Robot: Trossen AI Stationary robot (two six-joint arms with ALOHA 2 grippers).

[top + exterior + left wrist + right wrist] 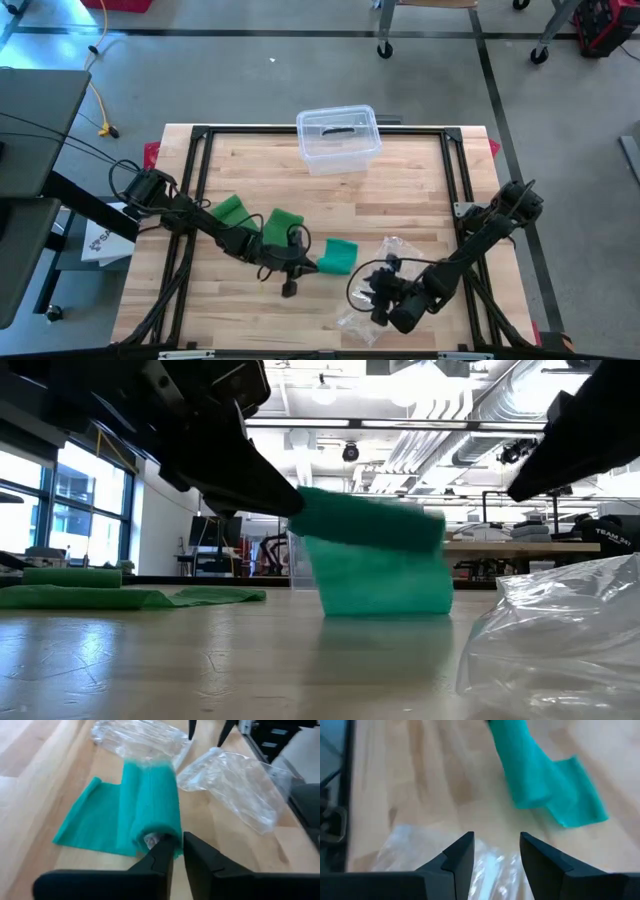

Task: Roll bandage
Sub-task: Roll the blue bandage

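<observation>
A teal bandage [150, 805] is partly rolled, and its unrolled tail [92, 822] is spread out beside the roll. My left gripper [179, 847] reaches in from the table's left [305, 265] and is shut on the roll's near end. My right gripper [496, 845] stands open above a crumpled clear wrapper [415, 852], just right of the bandage [340, 255], with nothing between its fingers. Two green bandages [235, 210] [282, 222] lie flat on the table under the left arm. My left gripper holds the roll by the rim of its near end [159, 839], between its two nearly closed fingers. The fingers slant down from the table's left and point along the roll. In the low view the roll [370, 520] is raised off the table, and its tail [385, 585] hangs down to the tabletop.
A clear plastic box [338, 138] stands at the table's far edge. Crumpled clear wrappers [365, 310] [235, 785] lie near the front right, under and beside the right gripper. A black frame [200, 150] borders the wooden tabletop.
</observation>
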